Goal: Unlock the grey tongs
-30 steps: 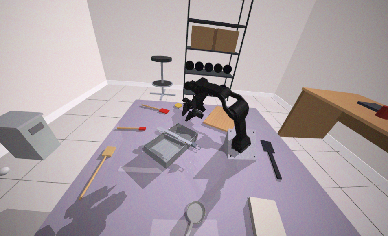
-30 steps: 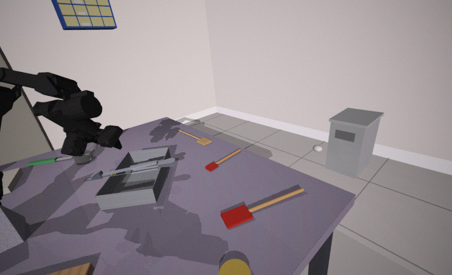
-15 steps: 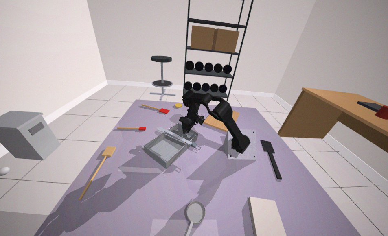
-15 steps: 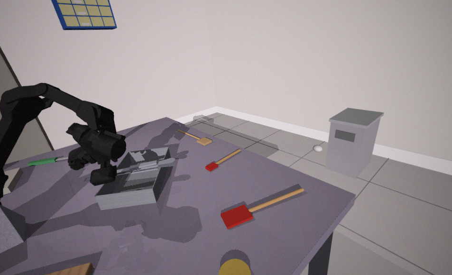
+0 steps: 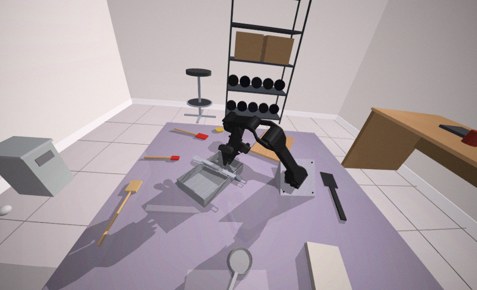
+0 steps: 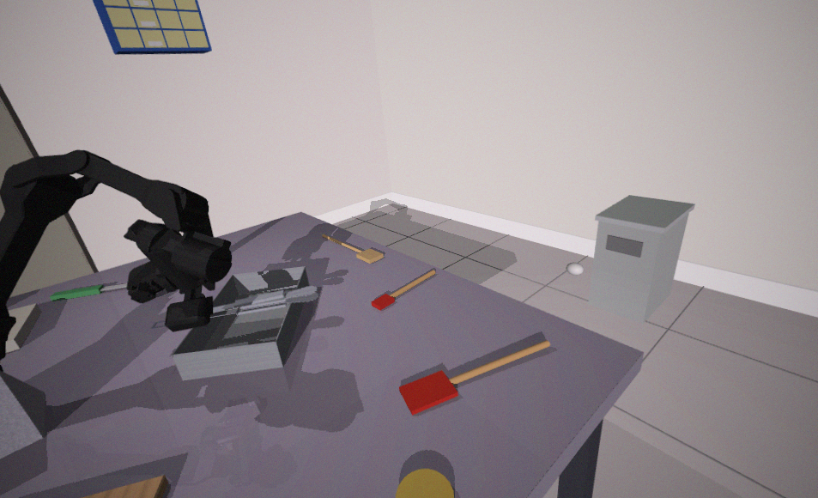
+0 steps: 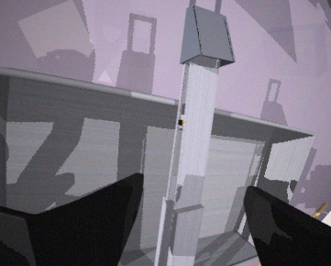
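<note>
1. The arm (image 5: 283, 144) (image 6: 9, 247) reached low over the middle of the top view; dropping further, it could have knocked the tin (image 5: 191, 190) (image 6: 232, 365) (image 7: 103, 89) out of place.
2. The gripper (image 5: 226, 164) (image 6: 209, 314) (image 7: 194, 188) stood spread, pinching nothing, its fingers either side of the tongs (image 5: 210, 167) (image 6: 305, 296) (image 7: 196, 138) in the wrist view. Closing off-centre might have twisted them.
3. The tongs lay shut across the tin, at frame centre from above. A grip far from their balance point could have let them swing; squeezing without tips down would probably have left the lock engaged.
4. The room held a tall shelf (image 5: 265, 28) at upper centre, a desk (image 5: 427, 126) at right and a bin (image 5: 20, 172) (image 6: 634, 265) at left of the top view.
5. The table (image 5: 160, 252) (image 6: 523, 396) was purple, crossed by confusing shadows.
6. The board (image 5: 265, 149) (image 6: 133, 488) lay right of centre from above, partly behind the arm.
</note>
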Controlling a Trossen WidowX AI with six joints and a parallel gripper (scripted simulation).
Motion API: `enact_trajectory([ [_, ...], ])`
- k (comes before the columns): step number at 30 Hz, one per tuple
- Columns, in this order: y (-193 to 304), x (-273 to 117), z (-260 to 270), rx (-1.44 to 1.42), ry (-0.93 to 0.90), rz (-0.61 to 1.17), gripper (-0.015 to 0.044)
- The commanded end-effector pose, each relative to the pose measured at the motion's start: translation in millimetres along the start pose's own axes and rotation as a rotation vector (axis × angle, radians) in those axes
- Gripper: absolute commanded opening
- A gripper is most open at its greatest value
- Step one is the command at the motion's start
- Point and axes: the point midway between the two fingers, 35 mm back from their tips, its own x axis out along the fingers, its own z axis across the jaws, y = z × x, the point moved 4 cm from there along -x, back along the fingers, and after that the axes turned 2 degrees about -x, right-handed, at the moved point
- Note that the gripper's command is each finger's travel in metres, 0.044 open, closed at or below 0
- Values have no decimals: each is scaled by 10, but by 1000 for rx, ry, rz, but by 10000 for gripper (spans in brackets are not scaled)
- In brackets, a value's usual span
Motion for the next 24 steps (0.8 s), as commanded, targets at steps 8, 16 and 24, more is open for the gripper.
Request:
enact_trajectory([
  [8,12,175,5,8,-3,3,260],
  [16,21,307,7,9,-5,5,260],
  [24,23,441,6,8,-4,6,260],
])
